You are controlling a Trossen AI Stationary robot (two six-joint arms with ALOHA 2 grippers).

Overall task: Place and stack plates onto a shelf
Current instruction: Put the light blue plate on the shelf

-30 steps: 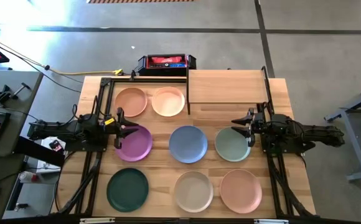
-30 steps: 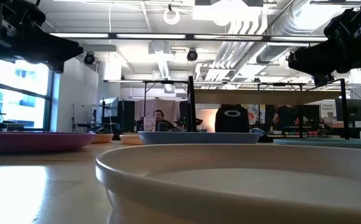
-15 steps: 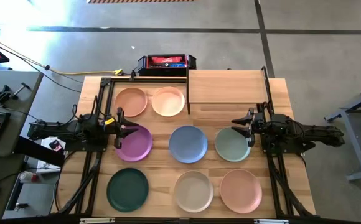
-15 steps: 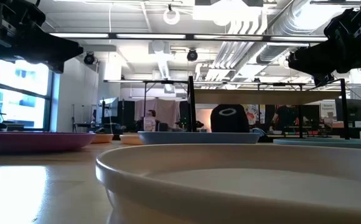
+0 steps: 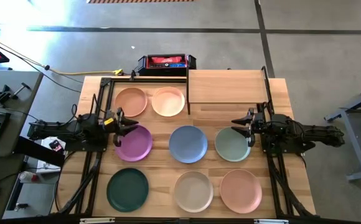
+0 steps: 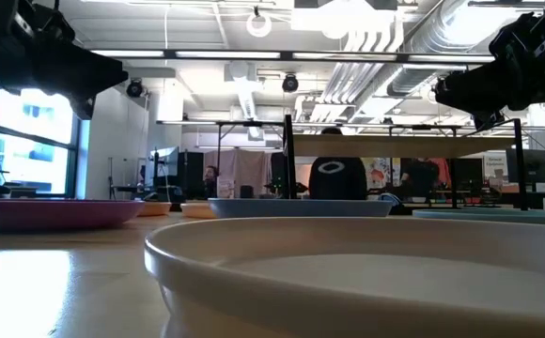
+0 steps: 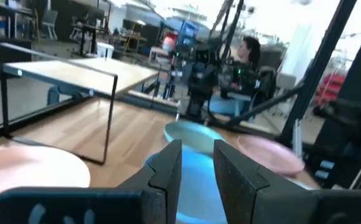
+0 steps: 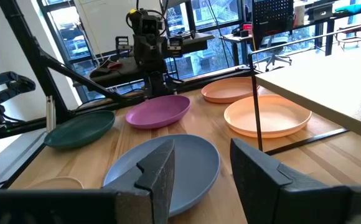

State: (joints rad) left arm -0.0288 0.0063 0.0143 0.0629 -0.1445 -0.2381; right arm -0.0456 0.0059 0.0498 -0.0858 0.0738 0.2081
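Beyond the table, only the low and left wrist views show a person (image 6: 338, 178); both pincers (image 5: 119, 127) (image 5: 246, 129) hang released.

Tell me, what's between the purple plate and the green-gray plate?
The blue plate sits between the purple plate and the sage green plate, plain in the high view.

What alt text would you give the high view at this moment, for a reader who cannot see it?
Eight plates lie unstacked on the wooden table, and the shelf at its far right holds nothing. The left gripper, open, hovers at the purple plate; the right gripper, open, hovers at the sage green plate.
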